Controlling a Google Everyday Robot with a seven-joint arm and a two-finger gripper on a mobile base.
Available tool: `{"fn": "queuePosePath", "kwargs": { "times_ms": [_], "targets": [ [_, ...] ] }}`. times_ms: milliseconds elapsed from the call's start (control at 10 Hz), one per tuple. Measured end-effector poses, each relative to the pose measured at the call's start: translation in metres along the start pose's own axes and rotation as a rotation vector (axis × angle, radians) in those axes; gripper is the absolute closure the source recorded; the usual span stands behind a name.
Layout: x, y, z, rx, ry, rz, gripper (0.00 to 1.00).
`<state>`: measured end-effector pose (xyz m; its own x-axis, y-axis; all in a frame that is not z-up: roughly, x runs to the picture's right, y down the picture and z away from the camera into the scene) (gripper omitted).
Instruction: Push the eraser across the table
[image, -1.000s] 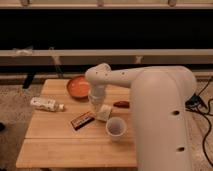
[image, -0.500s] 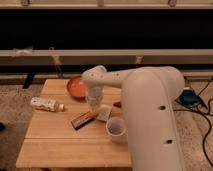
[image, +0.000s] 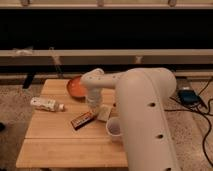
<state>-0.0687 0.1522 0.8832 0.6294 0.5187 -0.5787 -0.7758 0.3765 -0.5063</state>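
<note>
Over the planked wooden table (image: 60, 145), the tool (image: 93, 105) hangs beside the flat brown eraser (image: 82, 119), state unclear.

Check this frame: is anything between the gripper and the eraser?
Nothing visible. The gripper sits right beside the eraser, at its end nearer the bowl, low over the table. The pale block lies next to the eraser, on the cup side, not between them.

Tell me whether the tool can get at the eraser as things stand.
Probably yes. The tool hangs over the table just behind the eraser, with nothing seen between them. The pale block and cup sit off to the side.
</note>
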Motion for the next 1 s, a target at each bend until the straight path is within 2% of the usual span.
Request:
{"fn": "queuePosePath", "kwargs": {
  "times_ms": [100,600,1000],
  "targets": [
    [0.004,0.001,0.003,0.002,0.01,-0.006,1.0],
    [0.014,0.058,0.008,-0.028,0.02,-0.119,1.0],
    [0.014,0.094,0.016,-0.046,0.037,-0.192,1.0]
  ]
}}
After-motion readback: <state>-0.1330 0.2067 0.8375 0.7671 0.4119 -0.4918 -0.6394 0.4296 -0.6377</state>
